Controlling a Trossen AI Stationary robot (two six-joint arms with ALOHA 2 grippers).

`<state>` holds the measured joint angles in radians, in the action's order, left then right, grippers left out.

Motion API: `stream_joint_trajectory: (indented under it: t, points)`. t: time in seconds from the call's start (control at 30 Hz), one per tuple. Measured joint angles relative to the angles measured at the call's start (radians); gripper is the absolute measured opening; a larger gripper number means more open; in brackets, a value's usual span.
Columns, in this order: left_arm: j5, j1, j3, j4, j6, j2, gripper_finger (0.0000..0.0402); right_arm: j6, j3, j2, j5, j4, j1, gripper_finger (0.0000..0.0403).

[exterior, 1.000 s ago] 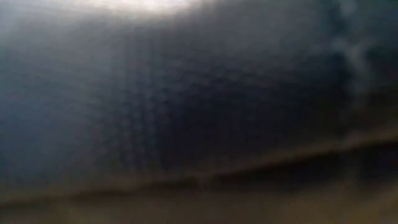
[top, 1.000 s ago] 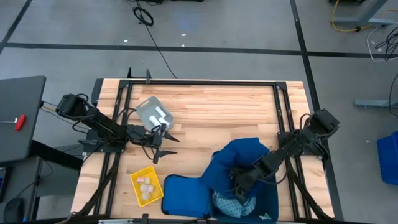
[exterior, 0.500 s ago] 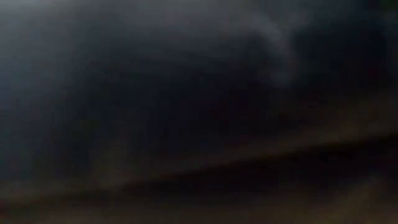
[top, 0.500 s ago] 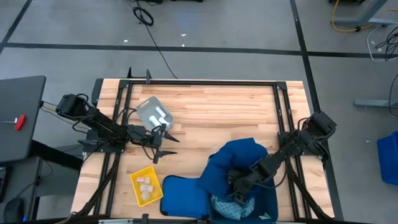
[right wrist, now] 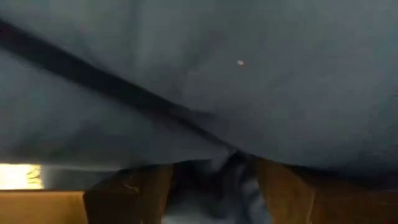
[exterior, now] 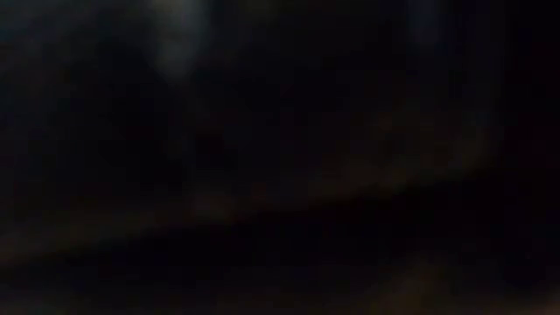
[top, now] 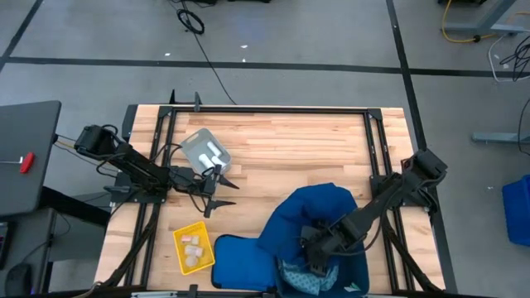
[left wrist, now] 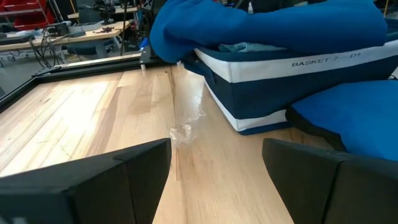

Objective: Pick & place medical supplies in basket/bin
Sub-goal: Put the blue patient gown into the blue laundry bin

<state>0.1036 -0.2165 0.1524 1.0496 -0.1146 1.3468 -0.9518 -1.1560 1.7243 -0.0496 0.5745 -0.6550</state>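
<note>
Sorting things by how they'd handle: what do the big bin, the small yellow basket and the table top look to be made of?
The big bin looks like stiff fabric, navy with a white band and printed lettering. The yellow basket seems to be mesh, plastic or coated wire, hard to tell. The table top looks like pale wood planks with visible grain, smooth finish.

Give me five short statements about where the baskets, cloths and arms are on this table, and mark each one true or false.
1. The yellow mesh basket holds small pale packets. True.
2. The grey tray is empty. False: white rolls lie in it.
3. The right pincer is at the dark blue cloth over the dark blue bin. True.
4. The left pincer holds a packet. False: its fingers are open over bare wood.
5. The light blue patterned cloth lies beside the grey tray. False: it is in the bin.
</note>
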Motion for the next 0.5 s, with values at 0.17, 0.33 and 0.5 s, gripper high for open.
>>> stream_joint_trajectory:
  t: [0.17, 0.33, 0.5]
  points:
    - [0.0, 0.0, 0.0, 0.0, -0.001, 0.0, 0.0256, -0.001, -0.065, -0.002, -0.006, 0.088, -0.006, 0.0222]
    - [0.0, 0.0, 0.0, 0.0, -0.001, 0.0, 0.0256, 0.022, -0.128, -0.003, -0.008, 0.119, -0.006, 0.0213]
    - [0.0, 0.0, 0.0, 0.0, -0.001, 0.0, 0.0256, 0.125, -0.191, -0.004, -0.074, 0.116, -0.006, 0.0203]
